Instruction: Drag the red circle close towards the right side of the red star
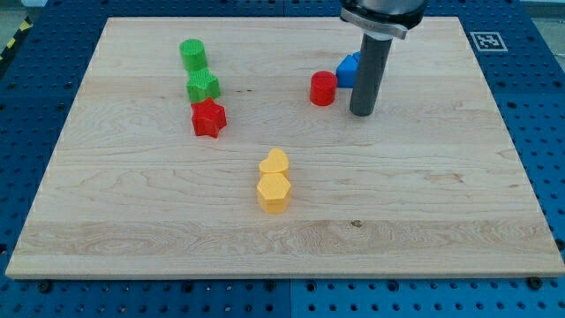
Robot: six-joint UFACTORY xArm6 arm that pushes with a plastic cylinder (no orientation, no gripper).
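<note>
The red circle (323, 88) stands on the wooden board in the upper middle of the view. The red star (209, 118) lies well to its left, just below a green star (203, 86). My tip (362, 113) rests on the board just right of the red circle and slightly below it, with a small gap between them. A blue block (348, 70) sits right behind the red circle, partly hidden by the rod.
A green cylinder (192, 54) stands above the green star at upper left. A yellow heart (274, 162) and a yellow hexagon (274, 192) touch each other in the middle. The wooden board (441, 221) lies on a blue perforated table.
</note>
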